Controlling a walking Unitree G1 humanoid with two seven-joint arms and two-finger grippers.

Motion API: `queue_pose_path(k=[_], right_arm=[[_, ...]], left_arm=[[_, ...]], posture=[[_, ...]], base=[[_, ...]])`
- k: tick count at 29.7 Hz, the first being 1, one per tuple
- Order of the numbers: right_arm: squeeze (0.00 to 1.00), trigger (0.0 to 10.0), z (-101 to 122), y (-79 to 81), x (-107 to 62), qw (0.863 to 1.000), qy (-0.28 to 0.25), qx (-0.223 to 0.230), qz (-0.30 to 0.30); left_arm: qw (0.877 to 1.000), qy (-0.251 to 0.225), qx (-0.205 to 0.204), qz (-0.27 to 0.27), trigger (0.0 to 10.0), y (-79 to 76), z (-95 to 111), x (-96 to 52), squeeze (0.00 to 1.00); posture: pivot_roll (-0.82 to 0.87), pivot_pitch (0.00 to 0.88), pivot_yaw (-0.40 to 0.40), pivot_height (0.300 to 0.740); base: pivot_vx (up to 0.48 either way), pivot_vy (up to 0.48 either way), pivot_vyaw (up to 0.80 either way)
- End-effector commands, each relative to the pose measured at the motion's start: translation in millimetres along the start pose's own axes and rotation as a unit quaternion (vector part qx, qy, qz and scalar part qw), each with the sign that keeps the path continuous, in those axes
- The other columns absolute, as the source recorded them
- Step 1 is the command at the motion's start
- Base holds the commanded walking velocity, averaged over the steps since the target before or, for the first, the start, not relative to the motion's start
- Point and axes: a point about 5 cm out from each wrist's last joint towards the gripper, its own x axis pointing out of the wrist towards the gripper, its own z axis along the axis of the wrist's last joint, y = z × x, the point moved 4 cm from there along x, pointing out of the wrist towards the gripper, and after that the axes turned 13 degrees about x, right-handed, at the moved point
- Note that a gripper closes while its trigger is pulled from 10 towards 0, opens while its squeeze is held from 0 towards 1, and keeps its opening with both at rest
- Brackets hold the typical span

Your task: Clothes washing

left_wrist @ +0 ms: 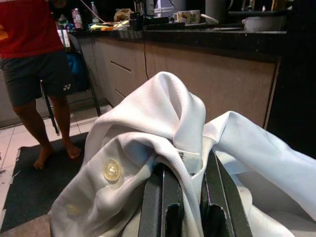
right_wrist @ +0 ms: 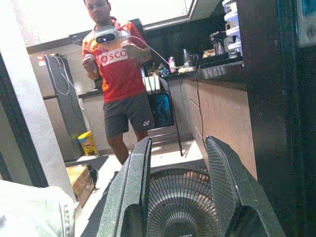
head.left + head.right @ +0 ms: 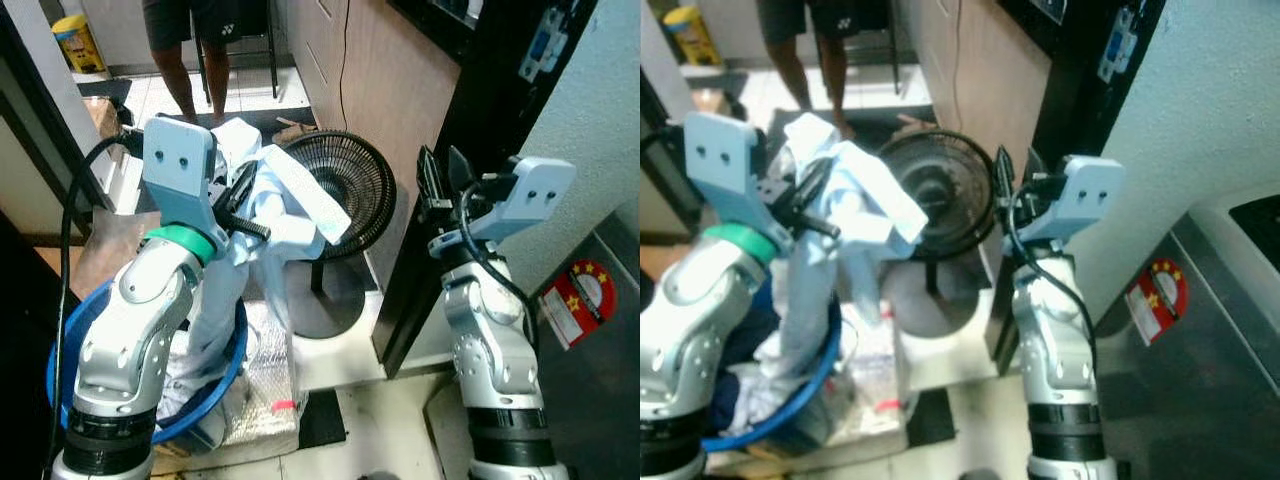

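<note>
My left gripper (image 3: pixel 243 203) is shut on a white shirt (image 3: pixel 285 205), held up at chest height; the cloth bunches between the black fingers (image 1: pixel 163 197) and a button shows on it. The shirt's lower part hangs down into a blue laundry basket (image 3: pixel 228 372) on the floor at my left, which holds more pale and dark clothes. My right gripper (image 3: pixel 440 175) is raised at the right, open and empty, its fingers (image 2: pixel 131 192) pointing toward the fan.
A black floor fan (image 3: pixel 345 190) stands just ahead between my arms. A dark cabinet edge (image 3: pixel 470 120) rises beside my right arm, wooden cabinets behind it. A person (image 2: pixel 121 74) in a red shirt stands farther back. A grey appliance (image 3: pixel 600 330) with a red sticker sits at the right.
</note>
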Motion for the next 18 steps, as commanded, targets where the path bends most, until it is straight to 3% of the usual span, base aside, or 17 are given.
queue_pose_path(k=[1, 18], right_arm=[[0.00, 10.0, -0.8, -0.3, -1.7, 1.000, 0.001, 0.003, -0.002], [0.00, 10.0, -1.2, -0.1, -0.6, 1.000, 0.001, 0.000, -0.002]], left_arm=[[1.000, -0.013, 0.008, 0.002, 10.0, 1.0, 4.4, -0.6, 0.00], [1.000, -0.010, 0.005, 0.001, 10.0, -0.2, 2.1, -0.1, 0.00]], posture=[[0.01, 0.061, 0.038, 0.669], [0.01, 0.050, 0.038, 0.729]], base=[[0.000, 0.000, 0.00], [0.000, 0.000, 0.00]])
